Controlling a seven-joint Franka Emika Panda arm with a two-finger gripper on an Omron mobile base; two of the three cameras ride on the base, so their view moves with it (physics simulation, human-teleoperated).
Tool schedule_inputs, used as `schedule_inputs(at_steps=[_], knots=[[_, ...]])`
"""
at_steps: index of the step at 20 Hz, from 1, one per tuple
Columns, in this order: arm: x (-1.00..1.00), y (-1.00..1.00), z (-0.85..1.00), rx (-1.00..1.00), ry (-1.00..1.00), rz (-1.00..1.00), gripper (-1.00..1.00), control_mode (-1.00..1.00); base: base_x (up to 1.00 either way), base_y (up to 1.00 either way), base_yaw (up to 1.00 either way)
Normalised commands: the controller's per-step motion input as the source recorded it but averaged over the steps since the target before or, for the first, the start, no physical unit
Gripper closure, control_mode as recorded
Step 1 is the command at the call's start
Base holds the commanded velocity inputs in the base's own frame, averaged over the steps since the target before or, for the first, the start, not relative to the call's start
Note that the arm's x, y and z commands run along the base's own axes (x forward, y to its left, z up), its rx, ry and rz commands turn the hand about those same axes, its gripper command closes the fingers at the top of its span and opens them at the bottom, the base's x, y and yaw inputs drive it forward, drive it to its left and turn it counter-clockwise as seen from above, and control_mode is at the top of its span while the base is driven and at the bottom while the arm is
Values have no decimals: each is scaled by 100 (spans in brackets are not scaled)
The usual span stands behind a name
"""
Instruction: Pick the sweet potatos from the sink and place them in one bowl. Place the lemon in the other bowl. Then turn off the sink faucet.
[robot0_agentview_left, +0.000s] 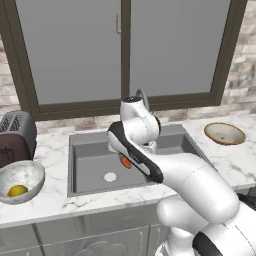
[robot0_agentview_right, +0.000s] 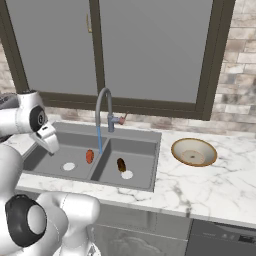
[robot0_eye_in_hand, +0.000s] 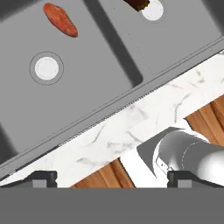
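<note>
Right base view shows the sink with two basins, each with one round pale drain, and two sweet potatoes in all: one orange-red sweet potato in the left basin, near the divider, and one dark brown sweet potato in the right basin, just beside its drain. One faucet arches over the divider, a thin blue stream falling from its spout. Two bowls stand on the marble counter: the tan bowl right of the sink, and the marbled bowl left of it, holding the one lemon. A toaster sits behind that bowl. Hand view looks down over the near edge of the sink; the gripper has its fingers wide apart, holding nothing.
</note>
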Motion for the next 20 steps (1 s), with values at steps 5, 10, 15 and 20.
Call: schedule_inputs(at_steps=[5, 10, 15, 20], knots=[[5, -1, -8, -16, -17, 11, -100, -100, 0, 0, 0], [20, -14, 0, -8, 0, 26, -100, -100, 0, 0, 0], [20, -23, -8, -13, 0, 33, -100, -100, 0, 0, 0], [21, -18, -19, -5, 0, 27, -100, -100, 0, 0, 0]])
